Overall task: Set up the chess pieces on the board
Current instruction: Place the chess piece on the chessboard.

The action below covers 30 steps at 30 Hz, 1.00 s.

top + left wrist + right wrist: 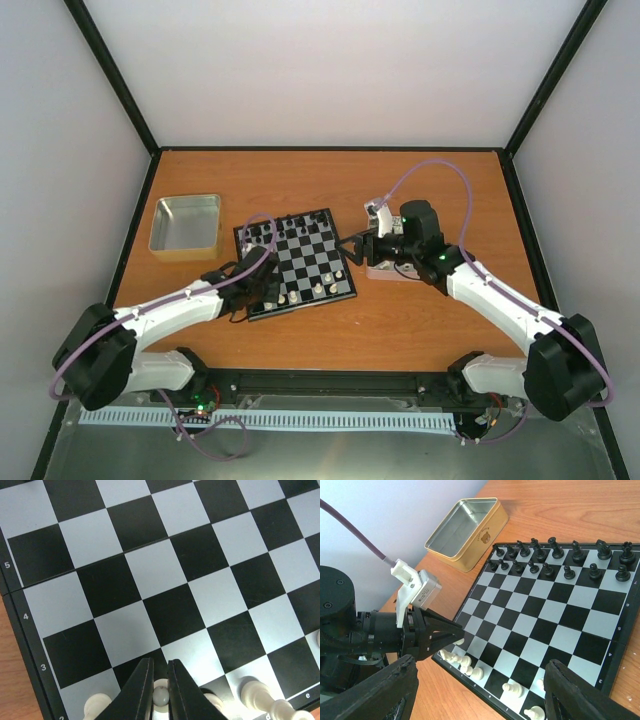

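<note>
Board [297, 262] sits centre frame on the wooden table [400, 330], slightly rotated. Black pieces [288, 228] fill its upper rows. Cream pieces [318, 289] stand scattered along its lower edge. Left gripper [160, 661] is at the board's lower-left corner, jaws nearly together, pinching a cream pawn [161, 694] on the row next to the edge, with more cream pieces on either side. Right gripper [481, 665] hovers at the board's right edge, jaws spread wide, holding nothing. Gold-sided tin tray [186, 226] is upper left, apart from the board.
</note>
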### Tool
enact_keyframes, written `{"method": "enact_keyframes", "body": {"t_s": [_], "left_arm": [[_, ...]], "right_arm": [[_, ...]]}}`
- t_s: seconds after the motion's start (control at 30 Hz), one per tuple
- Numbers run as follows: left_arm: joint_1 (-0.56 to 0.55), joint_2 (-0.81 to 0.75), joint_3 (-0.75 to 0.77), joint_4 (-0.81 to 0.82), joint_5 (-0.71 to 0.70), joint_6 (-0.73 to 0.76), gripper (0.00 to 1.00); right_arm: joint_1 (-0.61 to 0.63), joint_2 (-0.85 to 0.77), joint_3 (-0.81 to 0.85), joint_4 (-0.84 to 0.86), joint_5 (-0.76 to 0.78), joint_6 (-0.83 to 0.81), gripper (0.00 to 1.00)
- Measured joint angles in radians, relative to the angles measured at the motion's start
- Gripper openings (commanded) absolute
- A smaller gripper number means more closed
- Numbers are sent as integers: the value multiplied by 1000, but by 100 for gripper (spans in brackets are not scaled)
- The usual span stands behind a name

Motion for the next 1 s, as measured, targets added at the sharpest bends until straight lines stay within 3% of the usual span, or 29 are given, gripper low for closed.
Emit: {"method": "enact_keyframes", "body": {"t_s": [0.73,1.0], "left_arm": [[27,38,-29,58,11,8,1],[27,41,-29,64,11,15,17]], "right_arm": [[-1,38,0,26,-1,22,69],[-1,39,-2,30,-3,23,69]]}}
